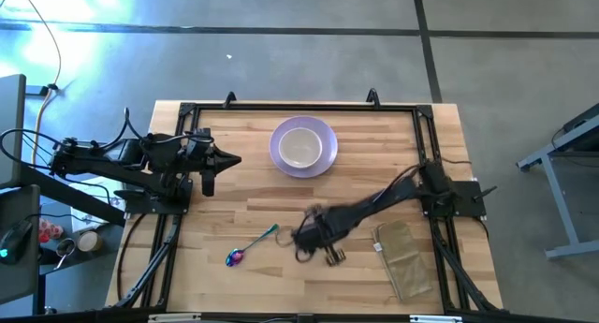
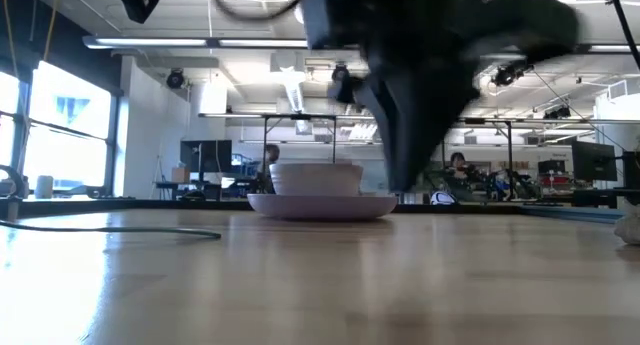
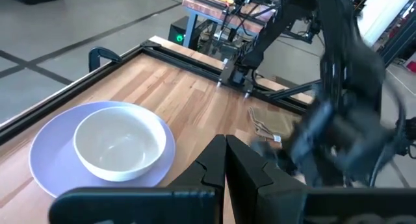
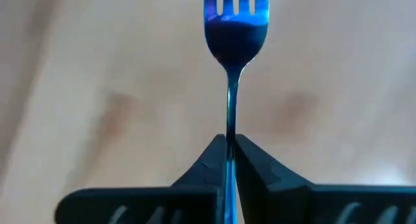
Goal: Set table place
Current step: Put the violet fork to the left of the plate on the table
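Observation:
A cream bowl (image 1: 301, 147) stands in a round lavender plate (image 1: 325, 160) at the table's far middle; both also show in the left wrist view (image 3: 119, 143) and the low view (image 2: 318, 179). An iridescent spoon (image 1: 249, 246) lies flat on the wood near the front, left of my right gripper (image 1: 304, 241). My right gripper (image 4: 230, 146) is shut on a blue-sheened fork (image 4: 235, 29). My left gripper (image 1: 232, 160) is shut and empty at the table's left, left of the plate. My right gripper pinches the fork's thin stem (image 4: 230, 128) between its two fingers, just behind the head. The fingers point down with the fork across them, and its tines point out to one side. The fork sticks out sideways from the fingertips over the wood.
A tan folded cloth (image 1: 404, 257) lies at the near right, beside the right arm's base. A black frame (image 1: 299, 106) edges the table (image 1: 374, 173). Bare wood lies between the plate and the spoon.

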Controlling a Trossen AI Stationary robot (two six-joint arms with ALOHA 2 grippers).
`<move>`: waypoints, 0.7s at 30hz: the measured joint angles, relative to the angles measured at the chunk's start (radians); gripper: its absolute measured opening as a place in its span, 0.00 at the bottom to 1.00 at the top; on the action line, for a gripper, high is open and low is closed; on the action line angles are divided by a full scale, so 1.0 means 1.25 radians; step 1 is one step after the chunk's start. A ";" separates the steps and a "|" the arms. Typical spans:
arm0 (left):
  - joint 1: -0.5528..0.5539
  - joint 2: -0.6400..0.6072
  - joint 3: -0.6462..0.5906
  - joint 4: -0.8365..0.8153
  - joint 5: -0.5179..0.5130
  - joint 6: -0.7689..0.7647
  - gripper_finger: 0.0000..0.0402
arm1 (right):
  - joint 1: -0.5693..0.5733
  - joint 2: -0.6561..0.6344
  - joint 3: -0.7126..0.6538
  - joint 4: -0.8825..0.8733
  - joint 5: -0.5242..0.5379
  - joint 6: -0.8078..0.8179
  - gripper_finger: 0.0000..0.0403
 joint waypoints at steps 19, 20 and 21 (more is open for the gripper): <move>0.000 0.155 0.000 0.492 0.054 -0.058 0.00 | -0.226 -0.604 0.002 0.434 -0.084 0.107 0.00; 0.001 0.177 0.000 0.548 0.090 -0.055 0.00 | -0.232 -0.611 0.002 0.457 -0.125 0.106 0.00; 0.001 0.203 0.000 0.613 0.131 -0.054 0.00 | -0.233 -0.615 0.002 0.482 -0.162 0.107 0.00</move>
